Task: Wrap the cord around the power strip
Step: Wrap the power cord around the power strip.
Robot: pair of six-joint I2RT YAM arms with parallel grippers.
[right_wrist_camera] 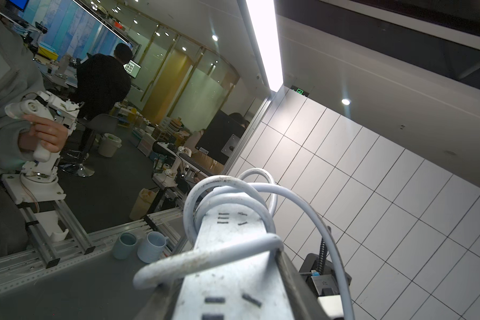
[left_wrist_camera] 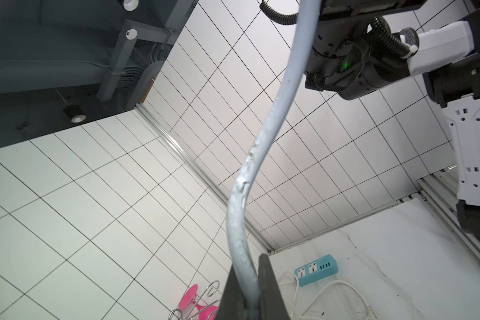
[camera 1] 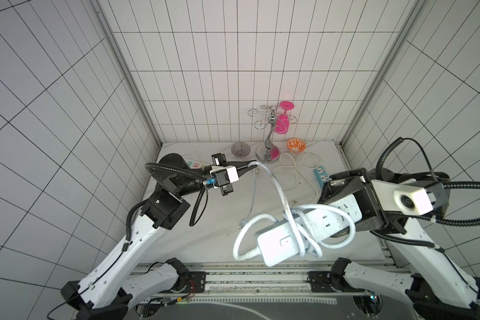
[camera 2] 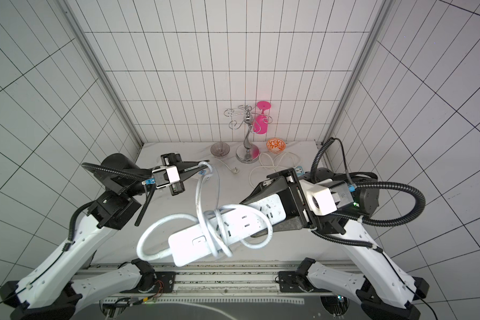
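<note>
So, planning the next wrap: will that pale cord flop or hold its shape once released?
Probably springy, not limp: the cord stands in wide loops off the power strip rather than lying snug. It looks thick, so the wraps may loosen if the left gripper lets go.

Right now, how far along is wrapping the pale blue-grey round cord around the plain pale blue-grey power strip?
Done: a few loose loops circle the power strip, held aloft by the right gripper. In hand: the left gripper pinches the cord away from the strip. Left: the tail and small plug hang unwound.
</note>
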